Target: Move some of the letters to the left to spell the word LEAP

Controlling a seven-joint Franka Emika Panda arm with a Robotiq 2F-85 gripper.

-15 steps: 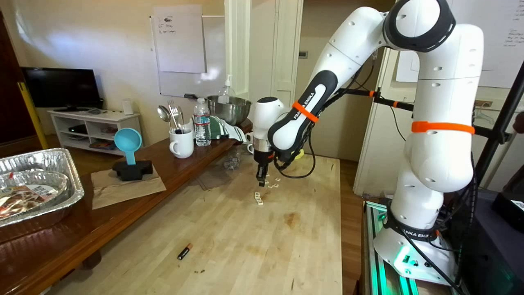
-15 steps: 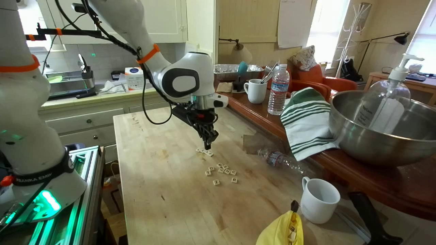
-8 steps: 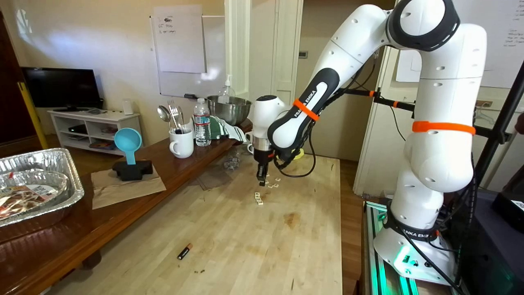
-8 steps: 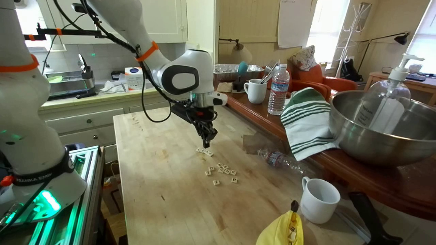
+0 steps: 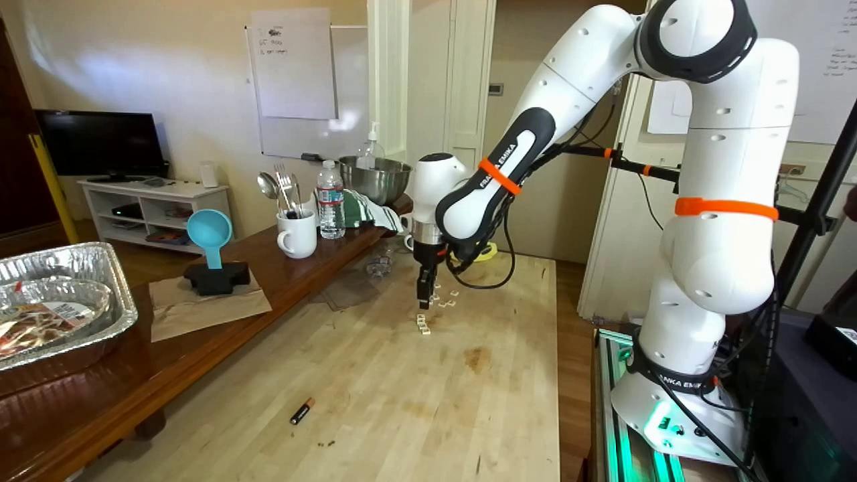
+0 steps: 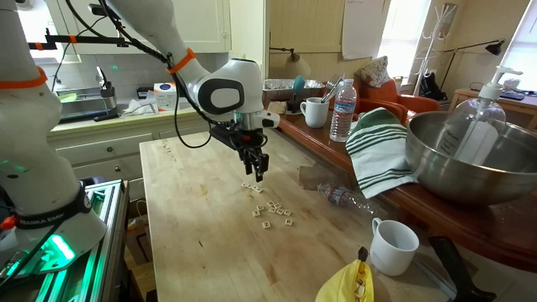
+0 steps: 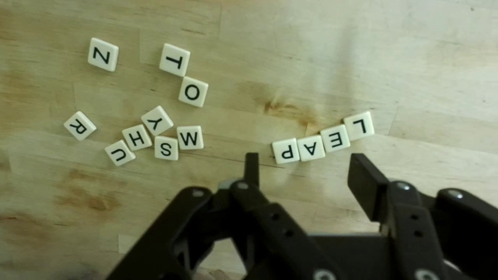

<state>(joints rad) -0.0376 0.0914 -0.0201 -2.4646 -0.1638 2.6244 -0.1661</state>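
Four letters, the white tiles L point(image 7: 358, 125), E point(image 7: 335, 138), A point(image 7: 311, 148) and P point(image 7: 286, 151), lie edge to edge in a slightly bent row in the wrist view, upside down there and reading LEAP from right to left. Other letters lie loose in the left half of that view, among them Z point(image 7: 103, 54), T point(image 7: 174, 59), O point(image 7: 193, 91) and R point(image 7: 80, 126). My gripper point(image 7: 304, 171) is open above the table beside the row, with nothing between its fingers. In an exterior view the gripper point(image 6: 254, 175) hangs just over the row's far end.
A raised brown ledge point(image 5: 134, 395) runs along the table. On the table are a battery point(image 5: 302, 411), a yellow pouch point(image 6: 346, 283), a white mug point(image 6: 394, 247) and a lying plastic bottle point(image 6: 346, 199). A steel bowl point(image 6: 465, 184) stands on the ledge.
The gripper's fingers were together in the earlier frames and have now spread apart. The arm has risen slightly. The letters have stayed in place.
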